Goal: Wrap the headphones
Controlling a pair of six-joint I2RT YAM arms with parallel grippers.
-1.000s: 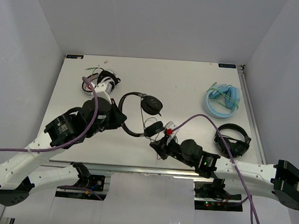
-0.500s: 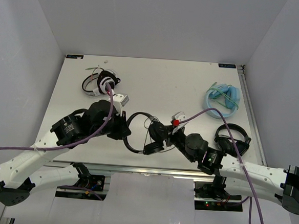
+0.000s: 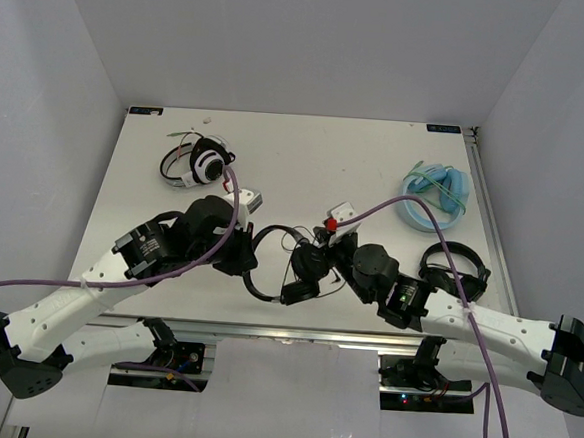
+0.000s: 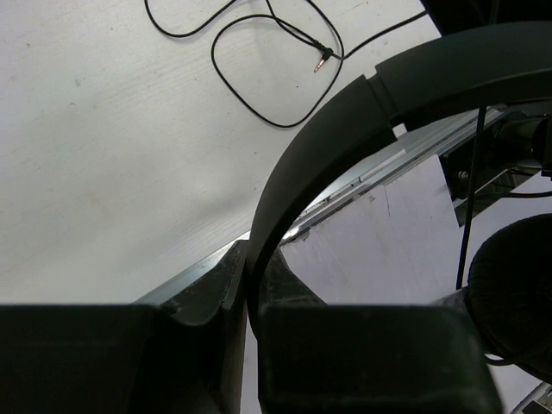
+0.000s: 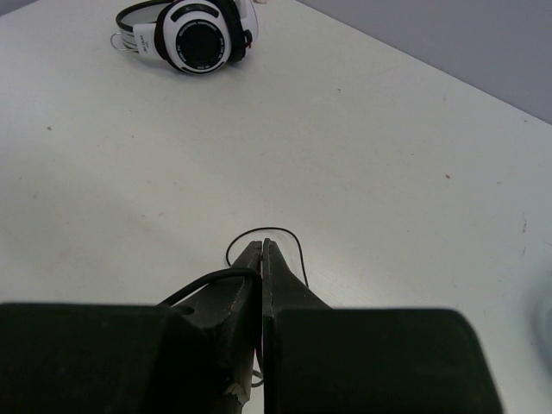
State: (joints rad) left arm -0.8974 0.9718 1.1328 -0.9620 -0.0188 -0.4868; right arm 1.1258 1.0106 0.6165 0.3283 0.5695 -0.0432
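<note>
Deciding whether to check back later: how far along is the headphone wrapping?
Done: both grips are made. In hand: the left hand is shut on the headband of the headphones, and the right hand pinches the cable. Left: all the winding; the cable lies in loose loops on the table, its plug free.

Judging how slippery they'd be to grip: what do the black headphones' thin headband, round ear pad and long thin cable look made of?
The headband: probably smooth matte black plastic; dull even sheen, one moulded seam. The ear pad: soft-looking fine-grained covering, foam or leatherette, unclear which. The cable: thin black rubbery-looking jacket lying in loose curls, ending in a shiny metal plug.
</note>
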